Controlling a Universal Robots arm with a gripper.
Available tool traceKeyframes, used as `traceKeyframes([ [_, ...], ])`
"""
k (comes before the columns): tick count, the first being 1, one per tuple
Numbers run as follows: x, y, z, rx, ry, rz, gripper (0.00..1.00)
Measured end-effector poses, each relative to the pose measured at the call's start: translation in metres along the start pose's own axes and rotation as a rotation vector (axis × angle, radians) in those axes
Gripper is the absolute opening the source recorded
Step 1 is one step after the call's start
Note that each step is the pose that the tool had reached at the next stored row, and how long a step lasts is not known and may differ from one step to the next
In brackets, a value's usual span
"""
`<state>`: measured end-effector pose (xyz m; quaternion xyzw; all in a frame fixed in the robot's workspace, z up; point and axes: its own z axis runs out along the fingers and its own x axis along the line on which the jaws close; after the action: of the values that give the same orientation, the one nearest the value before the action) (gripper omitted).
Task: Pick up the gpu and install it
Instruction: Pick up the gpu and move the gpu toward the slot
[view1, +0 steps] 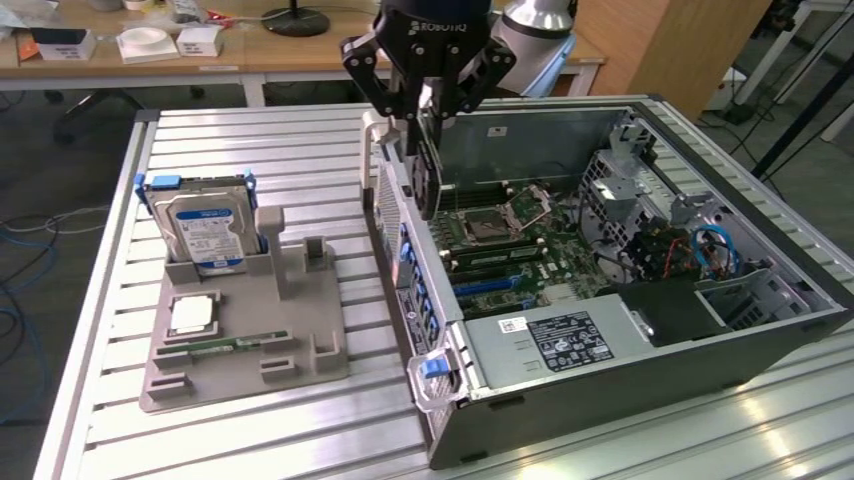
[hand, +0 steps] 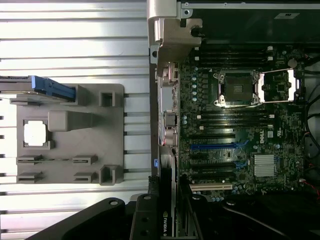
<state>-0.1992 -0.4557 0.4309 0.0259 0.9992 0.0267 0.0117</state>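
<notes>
Above the open computer case, along its wall nearest the grey holder, the gripper is pinching the gpu, which hangs upright on edge beside the motherboard. To the exterior view's left, the holder sits on the slatted table, carrying a silver hard drive standing upright and a green memory stick standing on its long edge
</notes>
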Motion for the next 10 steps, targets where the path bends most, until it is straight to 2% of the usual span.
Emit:
traceKeyframes([
  [10,-0.0092,0.0005,0.0002,0.0001,0.0001,-0.001,0.26],
])
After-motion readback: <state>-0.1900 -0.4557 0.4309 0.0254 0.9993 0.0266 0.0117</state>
